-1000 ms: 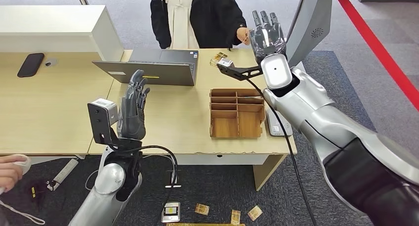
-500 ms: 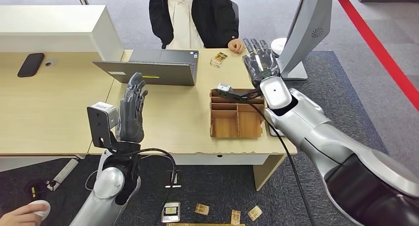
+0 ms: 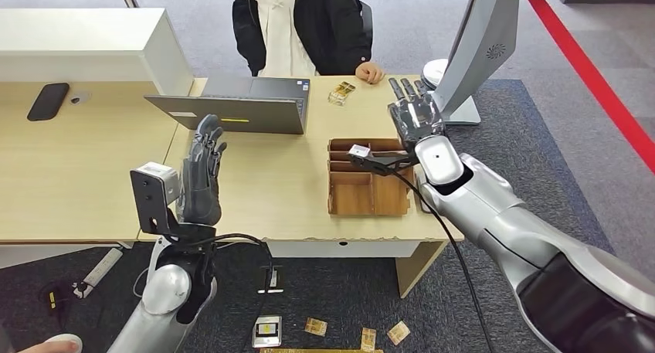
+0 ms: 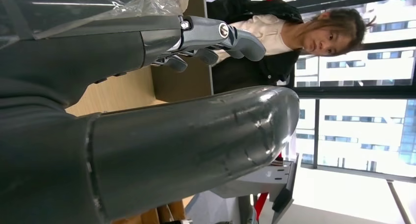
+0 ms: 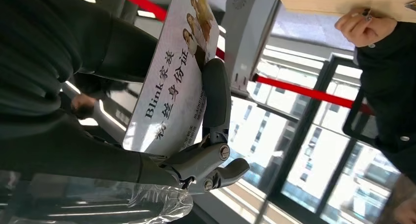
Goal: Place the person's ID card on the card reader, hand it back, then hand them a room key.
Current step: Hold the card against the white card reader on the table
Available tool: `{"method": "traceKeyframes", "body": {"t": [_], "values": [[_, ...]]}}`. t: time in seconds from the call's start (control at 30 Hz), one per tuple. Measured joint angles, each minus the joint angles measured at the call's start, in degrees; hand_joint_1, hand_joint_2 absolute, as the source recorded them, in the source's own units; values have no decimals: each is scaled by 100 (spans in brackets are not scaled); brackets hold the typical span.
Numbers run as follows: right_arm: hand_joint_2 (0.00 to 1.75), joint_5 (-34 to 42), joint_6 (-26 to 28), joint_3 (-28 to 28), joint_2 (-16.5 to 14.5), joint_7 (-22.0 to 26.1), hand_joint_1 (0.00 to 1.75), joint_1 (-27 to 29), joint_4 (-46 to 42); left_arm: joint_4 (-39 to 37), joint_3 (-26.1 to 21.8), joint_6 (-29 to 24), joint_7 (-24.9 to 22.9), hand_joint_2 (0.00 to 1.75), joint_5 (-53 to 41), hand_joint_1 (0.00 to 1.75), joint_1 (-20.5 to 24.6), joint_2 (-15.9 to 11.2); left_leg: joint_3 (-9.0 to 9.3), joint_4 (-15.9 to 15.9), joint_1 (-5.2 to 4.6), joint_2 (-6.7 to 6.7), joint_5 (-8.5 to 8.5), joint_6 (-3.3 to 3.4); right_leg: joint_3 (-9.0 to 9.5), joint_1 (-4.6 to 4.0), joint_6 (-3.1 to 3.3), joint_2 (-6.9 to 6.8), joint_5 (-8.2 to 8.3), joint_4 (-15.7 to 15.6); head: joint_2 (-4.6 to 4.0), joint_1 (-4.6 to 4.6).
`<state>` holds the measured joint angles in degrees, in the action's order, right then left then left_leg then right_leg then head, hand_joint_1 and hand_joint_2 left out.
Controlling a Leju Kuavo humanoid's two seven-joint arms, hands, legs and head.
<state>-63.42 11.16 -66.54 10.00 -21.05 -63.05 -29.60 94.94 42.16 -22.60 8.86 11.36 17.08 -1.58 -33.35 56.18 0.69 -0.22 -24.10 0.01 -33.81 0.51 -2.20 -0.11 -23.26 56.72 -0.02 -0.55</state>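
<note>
above the wooden organiser [image 3: 369, 179] our right hand [image 3: 415, 115] pinches the id card [image 5: 171, 82]; our left hand [image 3: 202, 171] hovers spread over the worktop [image 3: 278, 175].

Head view: from high on the body, facing forward and down over desk [image 3: 263, 191] and both arms. Left wrist view: turned sideways, close behind left hand [image 4: 147, 150], facing person [image 4: 274, 42] across desk. Right wrist view: turned, close behind right hand [image 5: 122, 136], facing windows. Shared: person.

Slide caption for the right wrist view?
Right hand grips the ID card, person's hand resting on the desk beyond.
</note>
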Motion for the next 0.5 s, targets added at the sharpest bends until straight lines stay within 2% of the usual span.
{"method": "traceKeyframes", "body": {"t": [0.1, 0.23, 0.5], "values": [[175, 254, 188, 77, 249, -207, 175, 289, -39, 87, -21, -140, -75, 0, -94, 0, -84, -18, -1, 0, 1, -14, -1, 1, 10, 2, -4, -13, -3, -3, 0, -2], [175, 292, 242, 145, 486, -228, 175, 537, -63, 180, -39, -180, -115, 0, -112, 0, -141, -59, -2, 0, -7, 3, -7, 7, 6, 10, -7, 6, 1, -3, 0, -1], [175, 324, 231, 190, 633, -239, 175, 605, -138, 254, -39, -166, -121, 0, -131, 0, -157, -87, 0, 0, -7, 8, -6, 6, 2, 7, -8, 11, 3, -2, 0, -1]]}}
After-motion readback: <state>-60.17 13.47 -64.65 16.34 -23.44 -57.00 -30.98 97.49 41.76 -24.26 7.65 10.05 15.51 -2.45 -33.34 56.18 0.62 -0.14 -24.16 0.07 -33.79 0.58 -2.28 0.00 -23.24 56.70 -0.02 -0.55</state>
